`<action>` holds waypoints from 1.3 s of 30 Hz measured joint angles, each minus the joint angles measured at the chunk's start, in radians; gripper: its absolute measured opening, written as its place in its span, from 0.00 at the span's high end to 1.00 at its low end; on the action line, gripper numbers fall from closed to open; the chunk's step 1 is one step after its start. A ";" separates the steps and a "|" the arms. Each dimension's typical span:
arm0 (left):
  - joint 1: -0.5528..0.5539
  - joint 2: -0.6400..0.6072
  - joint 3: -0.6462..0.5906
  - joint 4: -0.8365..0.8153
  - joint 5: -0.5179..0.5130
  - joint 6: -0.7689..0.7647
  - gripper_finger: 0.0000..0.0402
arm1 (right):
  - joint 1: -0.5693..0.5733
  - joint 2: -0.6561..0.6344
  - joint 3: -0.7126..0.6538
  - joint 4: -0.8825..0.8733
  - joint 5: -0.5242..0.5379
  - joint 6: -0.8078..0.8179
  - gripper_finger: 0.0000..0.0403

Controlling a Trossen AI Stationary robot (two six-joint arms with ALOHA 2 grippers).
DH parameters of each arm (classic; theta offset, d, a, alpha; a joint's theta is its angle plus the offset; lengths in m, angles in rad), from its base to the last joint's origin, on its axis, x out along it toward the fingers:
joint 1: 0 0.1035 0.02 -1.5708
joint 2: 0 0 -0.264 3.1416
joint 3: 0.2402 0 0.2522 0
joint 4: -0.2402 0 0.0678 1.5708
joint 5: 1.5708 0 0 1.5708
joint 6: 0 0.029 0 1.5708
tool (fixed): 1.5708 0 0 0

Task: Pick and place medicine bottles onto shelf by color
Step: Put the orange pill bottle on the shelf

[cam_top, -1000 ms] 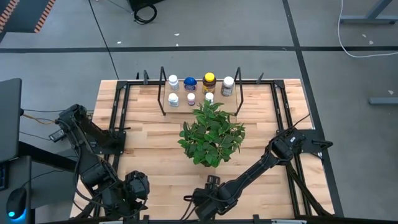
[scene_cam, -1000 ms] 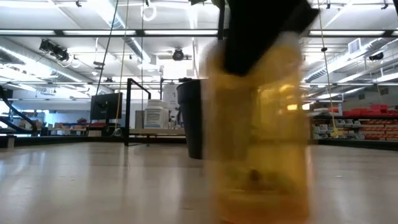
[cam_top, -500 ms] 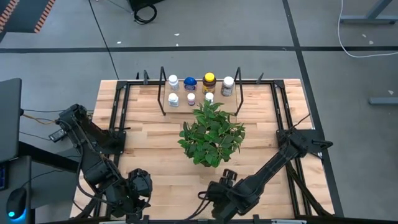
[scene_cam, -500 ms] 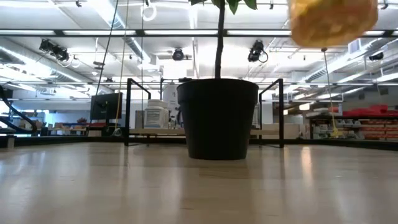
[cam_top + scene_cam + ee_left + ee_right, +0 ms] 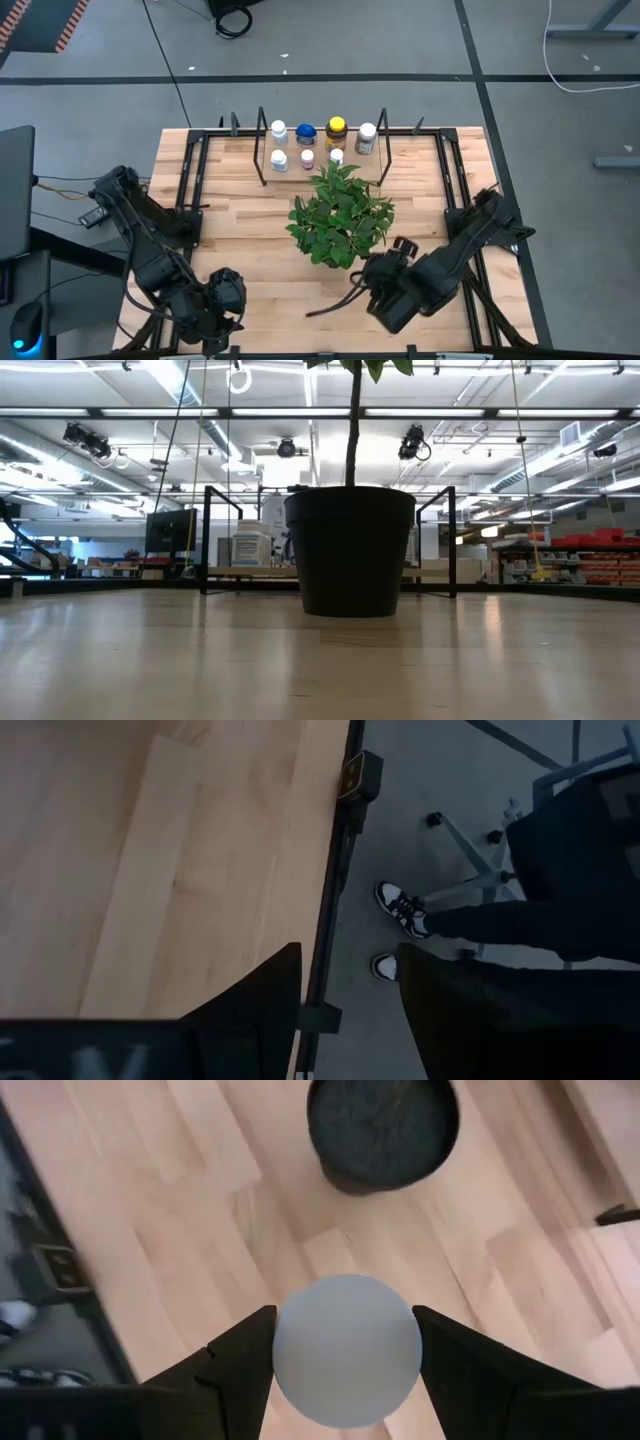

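My right arm has swung up and over toward the plant (image 5: 340,215), and the yellow bottle that filled the low view a moment ago is gone from that view. My right fingers (image 5: 240,1370) are closed on both sides of that bottle (image 5: 345,1350). I see only its pale round cap from above, with the pot (image 5: 383,1130) just ahead of it. My left fingers (image 5: 250,1015) are partly open and hold nothing. They wait at the near left edge of the counter (image 5: 250,220). I think I am in the carry step, with the bottle up in the air and on its way. The shelf (image 5: 262,150) is at the far side, behind the plant. Bottles already stand on it: white ones, a blue one (image 5: 306,131) and an amber one (image 5: 336,128) with a yellow cap. Next I need to go around or over the leaves and not bump them, then set my bottle down by the one of the same color. The counter is pale wood boards. The room behind is big and bright, with long ceiling lights. Past the counter edge I can see a person's shoes (image 5: 400,910) on the gray floor.
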 joint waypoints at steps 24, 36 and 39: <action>0.043 -0.055 0.000 -0.021 0.000 0.072 0.57 | -0.197 -0.254 0.001 0.003 -0.053 -0.342 0.42; 0.098 -0.099 0.000 -0.022 0.000 0.079 0.57 | -0.503 -0.336 0.001 0.003 -0.101 -0.715 0.42; 0.110 -0.099 0.000 -0.022 0.000 0.079 0.57 | -0.565 -0.346 0.000 0.003 -0.120 -0.796 0.42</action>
